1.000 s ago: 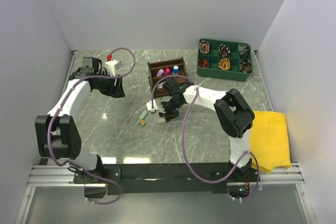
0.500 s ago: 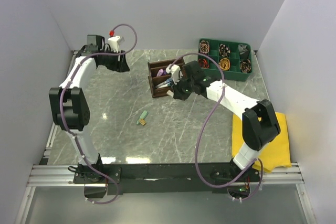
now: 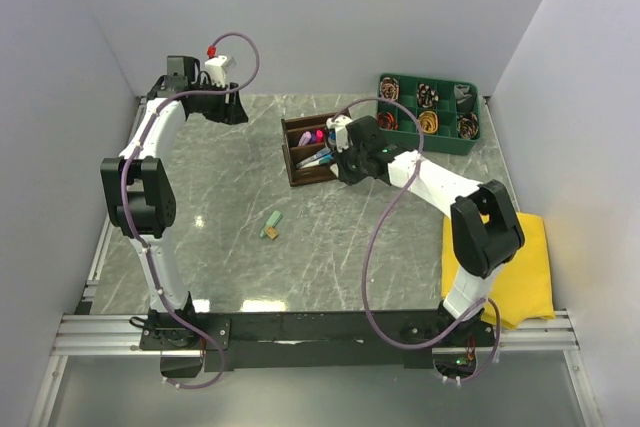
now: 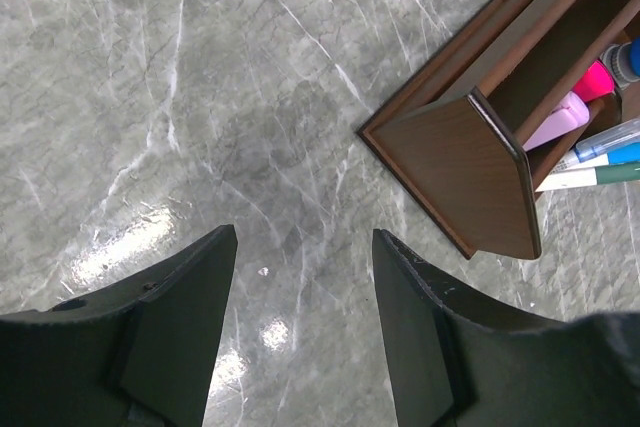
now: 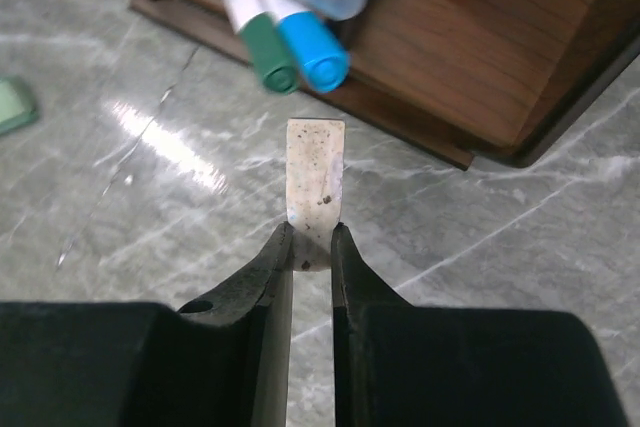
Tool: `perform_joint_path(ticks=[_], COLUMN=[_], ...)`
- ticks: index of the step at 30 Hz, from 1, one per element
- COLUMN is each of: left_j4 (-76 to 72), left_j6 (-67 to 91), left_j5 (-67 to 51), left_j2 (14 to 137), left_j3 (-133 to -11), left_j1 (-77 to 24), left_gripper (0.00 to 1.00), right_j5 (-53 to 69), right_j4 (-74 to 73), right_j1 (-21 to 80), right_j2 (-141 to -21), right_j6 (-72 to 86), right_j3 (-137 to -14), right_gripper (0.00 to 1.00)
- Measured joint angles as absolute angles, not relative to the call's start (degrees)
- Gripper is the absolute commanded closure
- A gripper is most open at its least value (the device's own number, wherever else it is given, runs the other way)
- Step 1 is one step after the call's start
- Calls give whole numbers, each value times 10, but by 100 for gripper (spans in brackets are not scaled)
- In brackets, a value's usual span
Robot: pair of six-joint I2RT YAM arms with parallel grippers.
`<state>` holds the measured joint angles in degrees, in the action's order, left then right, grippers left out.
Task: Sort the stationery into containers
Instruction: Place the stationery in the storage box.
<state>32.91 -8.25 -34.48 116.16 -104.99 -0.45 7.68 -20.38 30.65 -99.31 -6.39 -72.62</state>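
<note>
The grey marble table [image 3: 220,237] lies under both claws. A yellow cloth [image 3: 515,262] sits well behind the right claw [image 3: 338,159], beside that arm's base, and the green tray of coiled cables [image 3: 428,112] stands off to the claw's right and further out.

The dark brown wooden organiser [image 3: 291,155] is just ahead of the right claw. In the wrist view its low front edge [image 5: 450,57] lies just beyond the fingertips.

The right claw [image 5: 312,237] pinches the near end of a pale, speckled eraser [image 5: 315,182], which juts straight forward toward the organiser without touching it.

The left claw [image 4: 305,247] is spread wide with nothing between its fingers. It hovers over bare marble, with the organiser's corner [image 4: 470,162] ahead and to its right.

Two pens lie in the organiser with their caps overhanging its edge toward the right claw – one green-capped [image 5: 262,52], one blue-capped [image 5: 312,52].

A green piece [image 5: 12,105] rests on the table well to the right claw's left – a tan piece touching it in the top view [image 3: 267,233].
</note>
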Motion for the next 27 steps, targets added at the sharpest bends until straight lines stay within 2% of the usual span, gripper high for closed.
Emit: perform_joint_path(ticks=[27], left_j4=[324], left_j6=[-76], left_j5=[-337], left_j2=[1162], left_j3=[-1035], left_j1=[13], left_gripper=[37], right_j5=[-10], right_j4=[-159], right_j1=[296], right_j2=[-1121], right_j6=[73], right_j3=[-799], right_gripper=[100])
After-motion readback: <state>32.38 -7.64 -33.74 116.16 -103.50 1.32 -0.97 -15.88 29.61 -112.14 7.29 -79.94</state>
